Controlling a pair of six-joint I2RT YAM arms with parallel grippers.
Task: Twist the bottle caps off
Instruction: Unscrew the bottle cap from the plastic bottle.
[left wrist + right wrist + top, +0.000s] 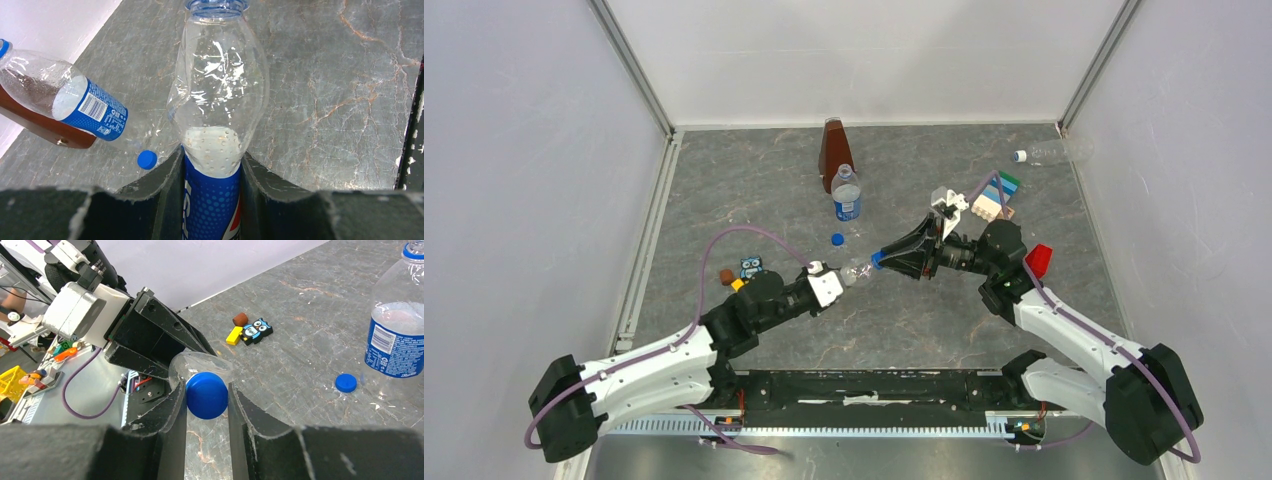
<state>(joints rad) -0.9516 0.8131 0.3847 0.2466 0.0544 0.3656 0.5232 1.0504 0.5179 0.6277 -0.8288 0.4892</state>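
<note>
A small clear bottle (856, 268) with a blue label (212, 200) is held level above the table between the two arms. My left gripper (829, 285) (212, 157) is shut on its labelled body. The blue bottle cap (207, 395) on its neck sits between the fingers of my right gripper (882, 258) (207, 390), both pads touching it. A second labelled bottle (846, 195) (395, 340) stands upright behind, with a loose blue cap (837, 239) (346, 383) (147, 159) on the table beside it. A third, unlabelled bottle (1052, 152) lies at the back right with a white cap (1020, 156).
A brown pyramid-shaped object (834, 148) stands just behind the upright bottle. An owl toy (751, 267) (255, 331) and small yellow and brown blocks (729, 278) lie beside the left arm. Stacked coloured blocks (994, 196) sit behind the right arm.
</note>
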